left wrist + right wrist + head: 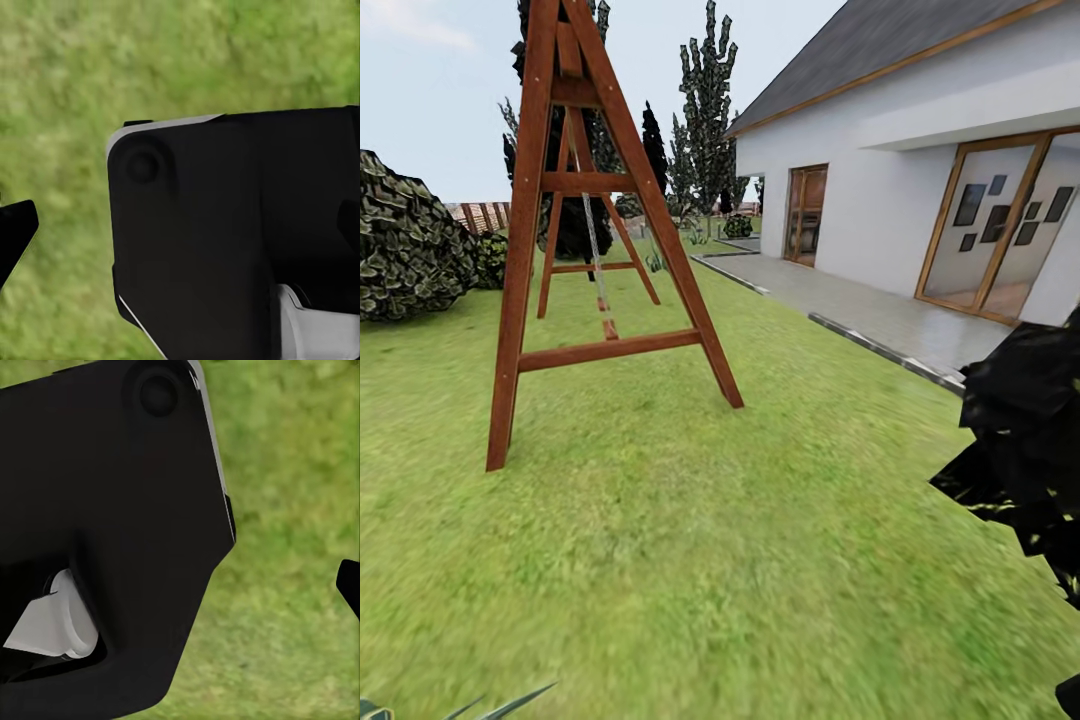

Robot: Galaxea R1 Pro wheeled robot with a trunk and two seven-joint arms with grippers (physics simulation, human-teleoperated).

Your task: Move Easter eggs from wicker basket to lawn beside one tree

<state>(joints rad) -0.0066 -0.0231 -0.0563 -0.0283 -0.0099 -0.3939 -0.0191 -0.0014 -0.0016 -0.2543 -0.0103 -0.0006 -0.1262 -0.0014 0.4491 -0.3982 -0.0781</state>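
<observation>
The Easter eggs and the wicker basket are out of view. Mottled green lawn [690,540] stretches ahead of me in the garden. A dark crown of angular leaves [1025,450], seemingly a tree, juts in at the right edge, with its trunk hidden. In the left wrist view one dark fingertip [15,234] of my left gripper [187,232] sits at the frame edge over grass, beside my black body [225,225]. My right gripper [180,589] likewise shows a fingertip [351,585] at the edge. Both look open, and I see nothing held in either.
A tall wooden A-frame swing [600,230] stands on the grass ahead left. A round shrub [405,240] lies far left. A white house [920,160] with a grey paved terrace [880,315] runs along the right. Spiky leaf tips [500,706] poke in at the near edge.
</observation>
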